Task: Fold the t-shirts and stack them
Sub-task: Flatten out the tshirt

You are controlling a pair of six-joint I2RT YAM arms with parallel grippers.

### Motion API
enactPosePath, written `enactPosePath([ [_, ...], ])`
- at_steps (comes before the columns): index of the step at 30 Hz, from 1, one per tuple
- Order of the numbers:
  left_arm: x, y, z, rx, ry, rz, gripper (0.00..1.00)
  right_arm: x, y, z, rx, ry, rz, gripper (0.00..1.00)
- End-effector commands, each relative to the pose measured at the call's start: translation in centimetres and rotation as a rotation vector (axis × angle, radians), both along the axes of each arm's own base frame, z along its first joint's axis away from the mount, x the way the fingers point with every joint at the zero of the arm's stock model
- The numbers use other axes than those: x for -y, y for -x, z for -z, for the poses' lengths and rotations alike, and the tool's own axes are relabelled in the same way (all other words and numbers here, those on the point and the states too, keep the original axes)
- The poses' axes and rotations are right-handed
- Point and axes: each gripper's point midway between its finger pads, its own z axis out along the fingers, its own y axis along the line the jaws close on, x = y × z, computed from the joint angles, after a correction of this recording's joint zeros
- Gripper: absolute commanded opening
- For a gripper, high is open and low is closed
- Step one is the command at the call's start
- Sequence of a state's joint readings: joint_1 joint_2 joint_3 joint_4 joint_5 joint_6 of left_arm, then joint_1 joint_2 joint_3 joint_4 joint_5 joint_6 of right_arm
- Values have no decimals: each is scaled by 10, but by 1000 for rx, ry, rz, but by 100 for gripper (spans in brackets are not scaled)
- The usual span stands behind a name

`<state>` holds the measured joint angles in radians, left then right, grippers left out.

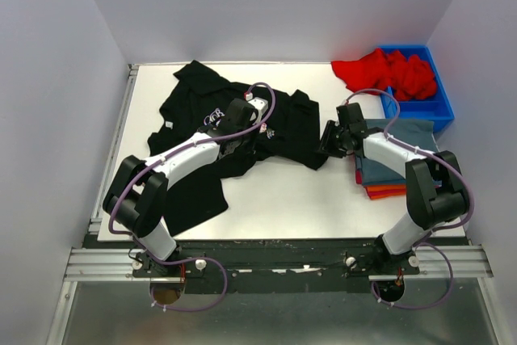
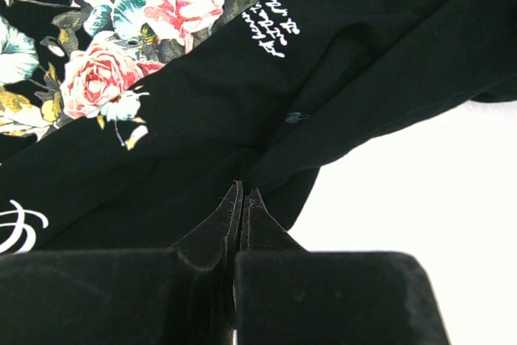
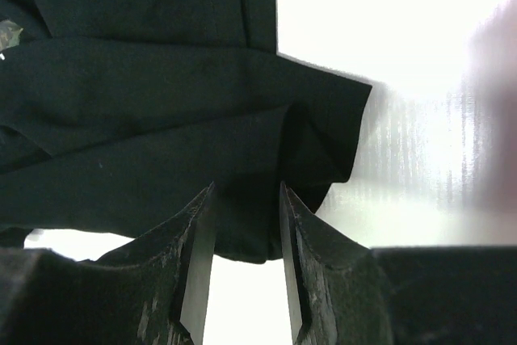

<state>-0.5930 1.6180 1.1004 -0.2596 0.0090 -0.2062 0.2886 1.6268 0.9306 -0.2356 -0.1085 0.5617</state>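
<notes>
Top and wrist views, fold in progress. The black t-shirt (image 1: 194,195) lies rumpled across the left and middle of the table (image 1: 299,191), its floral print (image 2: 121,62) facing up. The left gripper (image 2: 242,198) is pressed fully together, and creases in the cloth converge on its tips, which suggests a thin pinch near the print. The right gripper (image 3: 247,191) stands with its fingers apart, astride a raised fold at the shirt's right edge, and is not visibly biting it. To the right, a slate-blue t-shirt (image 1: 404,139) rests folded on an orange t-shirt (image 1: 388,193). The red t-shirt (image 1: 380,70) hangs over the rim of the blue bin (image 1: 440,107). There are 3 likely hazards. The left pinch is shallow, so a quick lift could let the cloth slip free. The right jaws could close on 2 layers and drag a crooked fold. The right arm sits just beside the stack, and a wide sweep could knock it askew.
</notes>
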Motion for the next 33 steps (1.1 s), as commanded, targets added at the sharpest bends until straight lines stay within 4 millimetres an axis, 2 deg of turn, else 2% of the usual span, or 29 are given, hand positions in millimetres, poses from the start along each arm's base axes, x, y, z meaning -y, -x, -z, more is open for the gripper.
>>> enactPosePath([
  [1,0,-1,3,8,-15,5,0,7,-5,0,5,58,11,44],
  [8,0,0,2,11,-14,8,0,-4,-4,8,-12,5,-19,44],
  [17,1,0,5,6,-17,9,0,-16,-1,-6,57,-75,-65,44],
  [24,5,3,5,-7,-4,30,0,-29,11,-6,33,-154,-108,41],
  [33,5,4,5,-5,-4,30,0,-25,26,-1,-3,-167,-90,34],
])
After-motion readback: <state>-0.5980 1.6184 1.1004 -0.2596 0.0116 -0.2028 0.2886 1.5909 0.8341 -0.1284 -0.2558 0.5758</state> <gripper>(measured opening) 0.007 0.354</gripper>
